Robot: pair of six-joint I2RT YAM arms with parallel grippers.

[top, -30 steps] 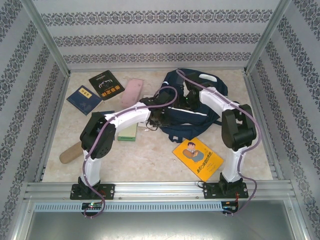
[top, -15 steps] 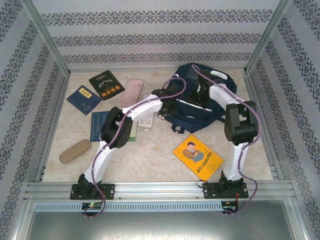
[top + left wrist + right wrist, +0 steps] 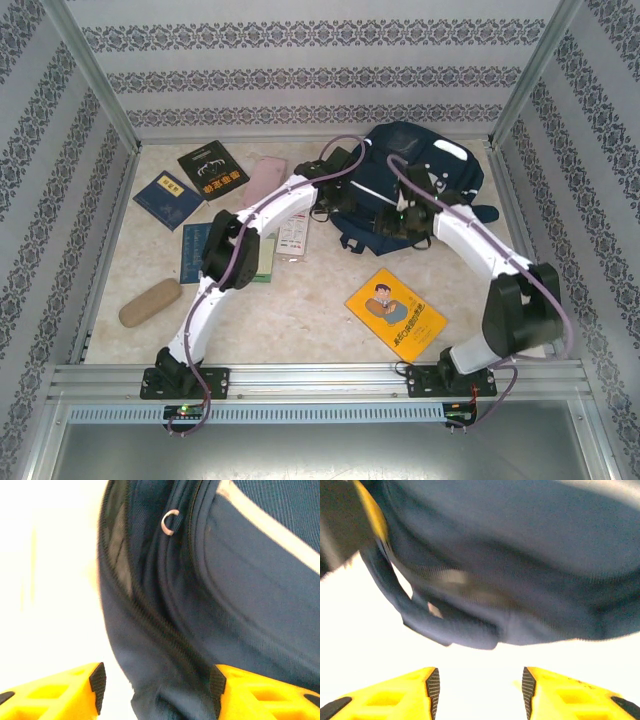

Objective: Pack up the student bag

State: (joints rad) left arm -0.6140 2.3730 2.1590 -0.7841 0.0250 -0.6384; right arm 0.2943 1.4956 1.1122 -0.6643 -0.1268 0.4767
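Bag [image 3: 445, 178] sits at the far right of the table [image 3: 300, 300]. Left gripper [image 3: 157, 690] is spread loose around its zipper edge, not pinching. Right gripper [image 3: 480, 685] is released, nothing between the jaws, just near the bag.

The student bag [image 3: 425, 165] has slid from the middle of the surface [image 3: 310, 300] toward the far right corner. The left arm [image 3: 270, 210] has stretched out after it, its elbow rising away from the near left, which bares the tan case [image 3: 150, 302], the blue book [image 3: 195, 250] and the white booklet [image 3: 291, 236] it had partly hidden. The right arm [image 3: 480, 255] has swung its elbow out toward the near right corner, drawing the right end effector [image 3: 480, 687] back from over the bag to its near edge.
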